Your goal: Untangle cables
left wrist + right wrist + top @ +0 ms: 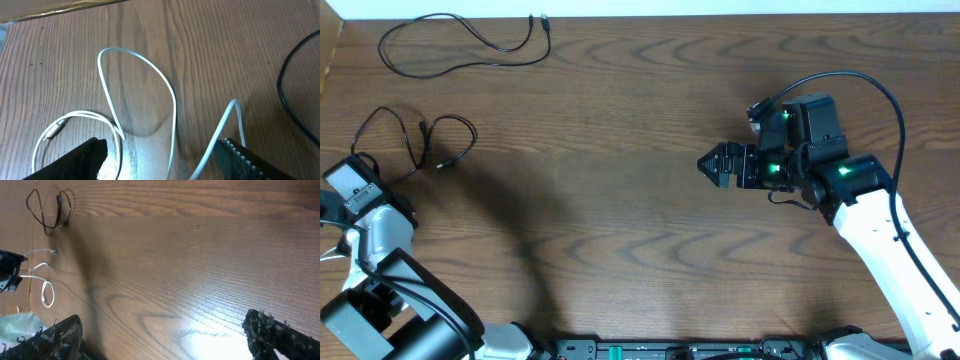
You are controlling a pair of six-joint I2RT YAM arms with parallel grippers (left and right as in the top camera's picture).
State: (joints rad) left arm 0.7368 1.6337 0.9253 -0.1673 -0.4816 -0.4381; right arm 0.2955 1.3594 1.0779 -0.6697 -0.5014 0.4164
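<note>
Three cables lie apart on the wooden table. One black cable (pixel 460 45) loops at the far left corner. A second black cable (pixel 420 140) curls just ahead of my left arm (pixel 370 215); its arc shows at the edge of the left wrist view (pixel 285 95). The white cable (pixel 145 95) lies in loose loops on the wood, and two of its strands run between the fingers of my left gripper (pixel 162 165), which is open and pinches nothing. The white cable (pixel 42 280) also shows in the right wrist view. My right gripper (pixel 162 340) is open over bare wood mid-table, empty.
The table's left edge and a pale strip (pixel 328 60) run close to the left arm. Something light green and crumpled (pixel 17 322) sits by the white cable. The right arm's own thick black cable (pixel 880 85) arcs above it.
</note>
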